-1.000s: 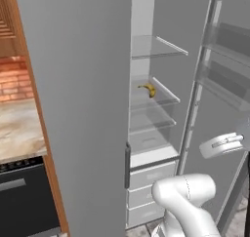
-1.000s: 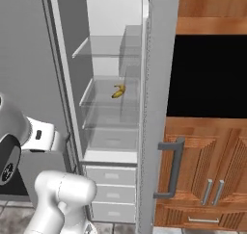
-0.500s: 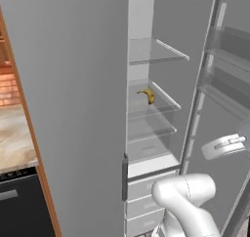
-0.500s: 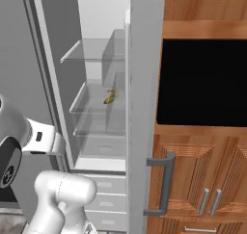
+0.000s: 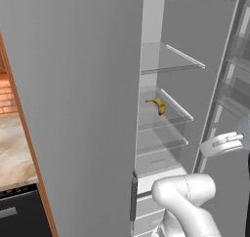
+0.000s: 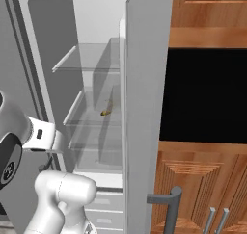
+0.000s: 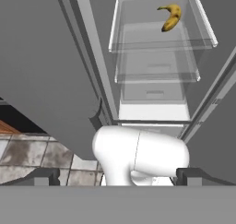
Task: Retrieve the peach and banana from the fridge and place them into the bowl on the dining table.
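Fridge: 1 unit, tall, grey, largest item. 2 doors: 1 shut, its flat grey front wide across left base view; 1 swung open at the far right edge of that view, w/ door bins. In right base view the open door showed edge-on as a grey slab w/ 1 grey bar handle low down.

Fridge interior: 3 glass shelves counted, stacked, clear fronts; white drawers below, count not certain. Top shelf bare. Lowest shelf bare in hand view. Open room above each shelf; side walls close in on both sides; opening narrow betw. shut door edge and open door.

Black oven: 1, dark panel set in wood cabinets, right of fridge in right base view.

Wood cabinets: below and above oven, 2 more metal handles lower right.

Counter: 1 stretch, beige marbled top, left of fridge, w/ brick wall behind; dark appliance front beneath.

Robot arm: 1, white, rising in front of drawers, elbow low.

Gripper: 1. 2 fingers at bottom of hand view, spread wide apart, holding nothing, well short of the shelves.

Banana: 1, yellow, curved, dark tips, lying on middle glass shelf, nearer back than front lip, untouched; also seen at and.
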Tool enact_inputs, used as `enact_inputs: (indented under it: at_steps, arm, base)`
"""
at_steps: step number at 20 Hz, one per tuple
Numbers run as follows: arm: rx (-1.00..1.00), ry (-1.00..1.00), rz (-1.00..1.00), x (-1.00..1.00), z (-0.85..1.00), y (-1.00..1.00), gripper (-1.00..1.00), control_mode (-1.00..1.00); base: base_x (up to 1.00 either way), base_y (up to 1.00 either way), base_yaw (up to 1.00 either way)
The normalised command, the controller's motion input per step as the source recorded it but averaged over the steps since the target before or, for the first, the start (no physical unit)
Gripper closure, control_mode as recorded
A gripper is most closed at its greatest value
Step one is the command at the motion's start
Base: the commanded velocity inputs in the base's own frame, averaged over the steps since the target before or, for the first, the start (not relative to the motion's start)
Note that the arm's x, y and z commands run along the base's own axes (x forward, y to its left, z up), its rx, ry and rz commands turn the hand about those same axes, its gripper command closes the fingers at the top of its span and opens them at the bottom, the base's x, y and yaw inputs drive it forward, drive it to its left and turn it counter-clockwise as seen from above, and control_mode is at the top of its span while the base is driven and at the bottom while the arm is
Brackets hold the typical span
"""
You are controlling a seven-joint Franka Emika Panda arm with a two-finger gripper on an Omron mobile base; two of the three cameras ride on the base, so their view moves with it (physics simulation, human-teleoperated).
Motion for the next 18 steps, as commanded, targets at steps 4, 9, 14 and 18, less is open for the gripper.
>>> enact_inputs:
  at_steps: [4,9,14,18]
  arm:
    - [0.0,0.0,0.0,0.0,0.0,0.0,-1.0,1.0]
    - [0.0,0.0,0.0,0.0,0.0,0.0,-1.0,1.0]
    - [0.0,0.0,0.0,0.0,0.0,0.0,-1.0,1.0]
    - [0.0,0.0,0.0,0.0,0.0,0.0,-1.0,1.0]
  base:
    - [0.09,0.0,0.0]
    - [0.01,0.0,0.0]
    - [0.06,0.0,0.0]
    - [0.0,0.0,-0.03]
